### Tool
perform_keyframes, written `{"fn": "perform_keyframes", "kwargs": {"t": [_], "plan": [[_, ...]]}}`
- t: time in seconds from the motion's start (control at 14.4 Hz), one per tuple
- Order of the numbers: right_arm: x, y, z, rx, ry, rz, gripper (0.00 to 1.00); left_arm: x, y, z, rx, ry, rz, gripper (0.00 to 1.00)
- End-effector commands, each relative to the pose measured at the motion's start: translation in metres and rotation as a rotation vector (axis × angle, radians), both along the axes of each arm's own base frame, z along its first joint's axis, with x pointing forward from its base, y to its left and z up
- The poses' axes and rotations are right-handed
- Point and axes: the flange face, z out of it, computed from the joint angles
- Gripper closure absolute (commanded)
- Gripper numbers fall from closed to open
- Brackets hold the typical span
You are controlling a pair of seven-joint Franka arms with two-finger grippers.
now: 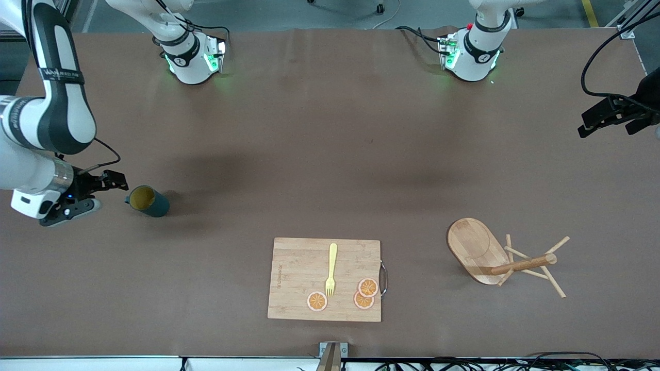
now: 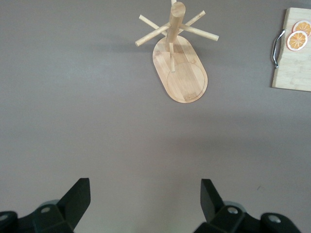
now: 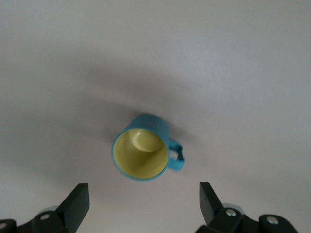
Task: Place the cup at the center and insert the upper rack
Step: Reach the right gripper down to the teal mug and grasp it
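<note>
**Cup and rack apart, both grippers released**

Brown tabletop (image 1: 330, 129) spread under everything. Near the front camera at mid-table, a rectangular cutting board (image 1: 299, 281) carrying a yellow fork (image 1: 331, 269) and three orange slices (image 1: 364, 293). Toward the left arm's end, the upper rack (image 1: 479, 250) standing upright on the tabletop, oval base flat down, post and pegs pointing upward. Toward the right arm's end, the cup (image 1: 148, 201) upright, mustard inside showing, well apart from board and rack. Right gripper (image 1: 114, 181) well above the table, short of the cup, fingers (image 3: 77, 204) spread wide, grasping nothing. Left gripper (image 1: 603, 117) up over the table's edge at the left arm's end, fingers (image 2: 77, 201) likewise spread and empty.
</note>
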Motion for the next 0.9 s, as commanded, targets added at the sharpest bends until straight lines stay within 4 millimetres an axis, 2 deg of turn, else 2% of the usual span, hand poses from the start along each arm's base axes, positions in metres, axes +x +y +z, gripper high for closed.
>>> {"fn": "perform_keyframes", "kwargs": {"t": [0.0, 0.07, 0.14, 0.21, 0.48, 0.55, 0.62, 0.76, 0.83], "plan": [[-0.004, -0.008, -0.041, 0.025, -0.033, 0.176, 0.00, 0.003, 0.000, 0.003, 0.015, -0.018, 0.006, 0.00], [-0.001, -0.011, -0.061, 0.023, -0.041, 0.225, 0.00, 0.004, -0.001, 0.005, 0.013, -0.024, 0.004, 0.00], [-0.002, -0.021, -0.077, 0.021, -0.049, 0.246, 0.00, 0.004, -0.003, 0.006, 0.010, -0.028, 0.001, 0.00], [-0.002, -0.022, -0.089, 0.019, -0.054, 0.267, 0.00, 0.004, -0.004, 0.006, 0.011, -0.028, -0.001, 0.00], [0.000, -0.019, -0.113, 0.020, -0.046, 0.275, 0.00, 0.003, -0.001, 0.006, 0.007, -0.029, 0.004, 0.00], [0.000, -0.019, -0.117, 0.020, -0.044, 0.276, 0.04, 0.003, -0.002, 0.006, 0.005, -0.029, 0.004, 0.00], [0.000, -0.016, -0.118, 0.021, -0.043, 0.281, 0.16, 0.003, -0.002, 0.006, 0.007, -0.029, 0.004, 0.00], [0.000, -0.014, -0.121, 0.021, -0.040, 0.282, 0.47, 0.003, -0.001, 0.006, 0.005, -0.029, 0.004, 0.00], [0.000, -0.012, -0.121, 0.022, -0.037, 0.284, 0.71, 0.003, -0.001, 0.006, 0.004, -0.029, 0.004, 0.00]]}}
